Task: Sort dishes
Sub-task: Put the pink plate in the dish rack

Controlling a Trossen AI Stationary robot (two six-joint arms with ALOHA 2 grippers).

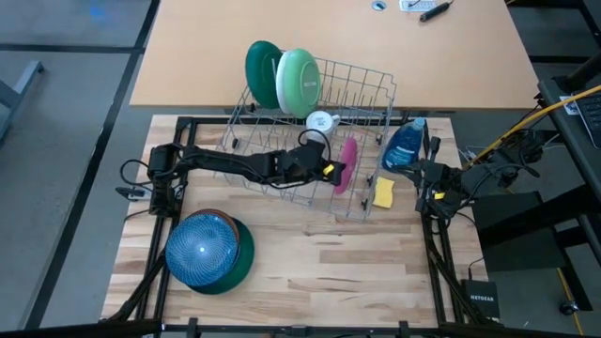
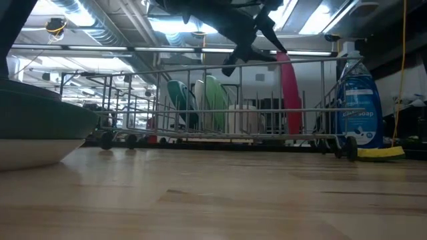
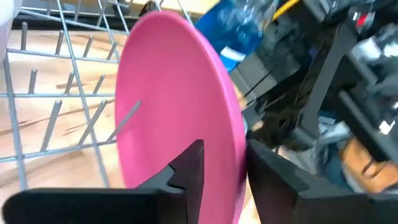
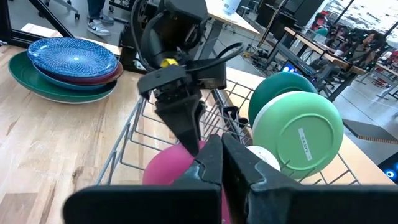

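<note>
A pink plate stands on edge in the wire dish rack, near its front right. My left gripper is opening at the plate's rim; it also shows in the right wrist view. A dark green plate and a light green plate stand on edge at the rack's far left, with a white mug beside them. A blue plate tops a stack on a dark green plate at the front left. My right gripper is shut and empty at the right of the rack. My left gripper is letting go of the pink plate's upper rim, still between its two fingers, one finger on each face. The fingers come from above and from the table's left, slanting down. The plate stands upright, its lower edge among the rack's wires.
A blue soap bottle stands at the rack's right end, with a yellow sponge in front of it. The rack's upright tines stand close to the pink plate. Bare wooden table lies in front of the rack.
</note>
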